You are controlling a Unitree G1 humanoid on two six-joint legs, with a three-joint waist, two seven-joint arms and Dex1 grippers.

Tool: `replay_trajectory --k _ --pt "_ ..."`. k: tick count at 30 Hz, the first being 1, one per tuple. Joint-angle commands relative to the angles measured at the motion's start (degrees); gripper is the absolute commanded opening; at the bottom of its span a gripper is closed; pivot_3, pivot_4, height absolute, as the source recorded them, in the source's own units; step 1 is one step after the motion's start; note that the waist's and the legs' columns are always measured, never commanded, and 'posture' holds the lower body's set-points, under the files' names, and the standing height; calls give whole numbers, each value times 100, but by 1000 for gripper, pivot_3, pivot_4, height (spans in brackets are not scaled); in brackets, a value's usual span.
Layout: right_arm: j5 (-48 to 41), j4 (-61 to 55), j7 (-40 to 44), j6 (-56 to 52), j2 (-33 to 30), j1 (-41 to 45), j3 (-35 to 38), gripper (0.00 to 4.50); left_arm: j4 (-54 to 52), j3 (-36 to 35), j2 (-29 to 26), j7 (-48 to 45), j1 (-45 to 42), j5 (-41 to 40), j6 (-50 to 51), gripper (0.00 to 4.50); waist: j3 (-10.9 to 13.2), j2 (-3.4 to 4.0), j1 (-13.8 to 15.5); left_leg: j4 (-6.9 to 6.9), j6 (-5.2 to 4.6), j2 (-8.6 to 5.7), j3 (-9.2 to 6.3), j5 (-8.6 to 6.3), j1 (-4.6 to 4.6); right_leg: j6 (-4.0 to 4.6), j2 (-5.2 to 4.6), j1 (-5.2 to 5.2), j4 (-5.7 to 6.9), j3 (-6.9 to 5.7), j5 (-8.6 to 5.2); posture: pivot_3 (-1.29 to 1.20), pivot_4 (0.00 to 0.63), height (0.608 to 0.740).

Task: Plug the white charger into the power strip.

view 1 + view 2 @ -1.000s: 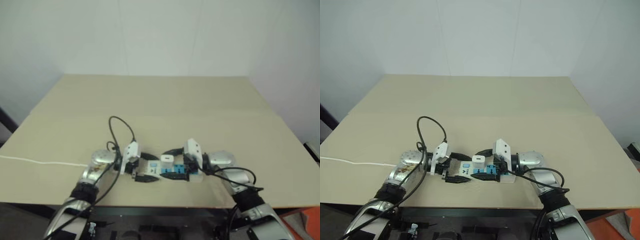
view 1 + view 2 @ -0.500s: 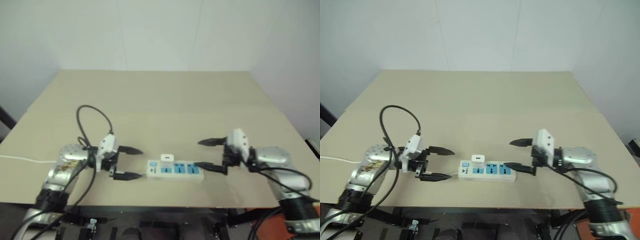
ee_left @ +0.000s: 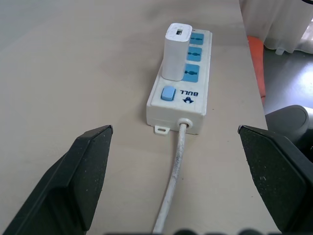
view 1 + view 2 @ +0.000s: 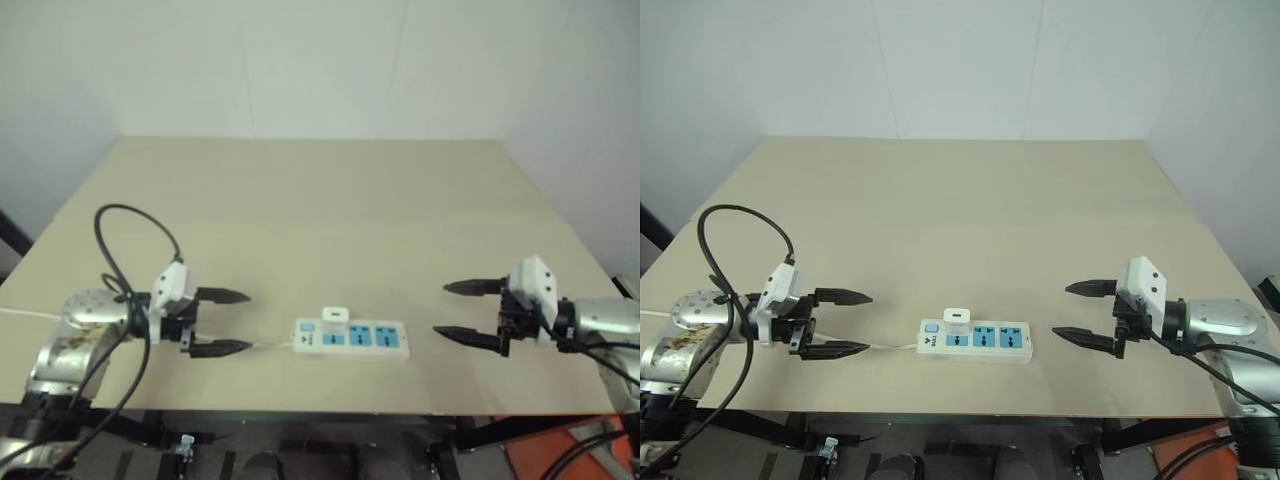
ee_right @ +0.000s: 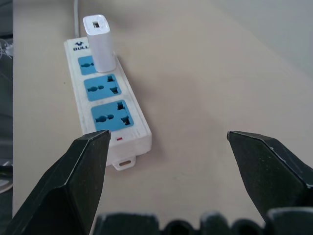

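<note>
Left wrist view is showing the white charger [image 3: 176, 51] standing upright in the power strip [image 3: 185, 93], so the plugging looks done, while the left claw [image 4: 222, 322] and right claw [image 4: 466, 311] are hanging open and empty to either side of it.

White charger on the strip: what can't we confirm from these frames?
- Prongs of the small white boxy charger: hidden by its own body where it meets the long white power strip with blue sockets, so full seating is unconfirmed in both wrist views.
- Thin white cord: cut off by the left wrist view's edge; its far end is unseen.
- Strip's small red mark: too small to read.
</note>
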State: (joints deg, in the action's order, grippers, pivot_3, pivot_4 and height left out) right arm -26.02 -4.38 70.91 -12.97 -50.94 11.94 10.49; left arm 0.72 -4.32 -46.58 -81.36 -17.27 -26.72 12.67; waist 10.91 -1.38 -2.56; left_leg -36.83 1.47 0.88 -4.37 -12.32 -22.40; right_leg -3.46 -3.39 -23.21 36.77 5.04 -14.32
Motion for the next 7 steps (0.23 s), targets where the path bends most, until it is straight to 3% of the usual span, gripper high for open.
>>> replay_trajectory --k 1,7 --pt "-125 -225 6 -91 -155 -64 232 4500 -178 -159 -90 65 10 -104 29 4488 0 -1 0 0 0 0 0 0 0 0 0 0 -1 0 0 0 150 740" --pt "-199 -275 36 -162 -236 -92 297 4500 -110 -76 -67 85 -96 -111 60 4488 1 -1 4 0 0 -1 2 0 -2 0 -1 0 -2 1 0 0 150 740"
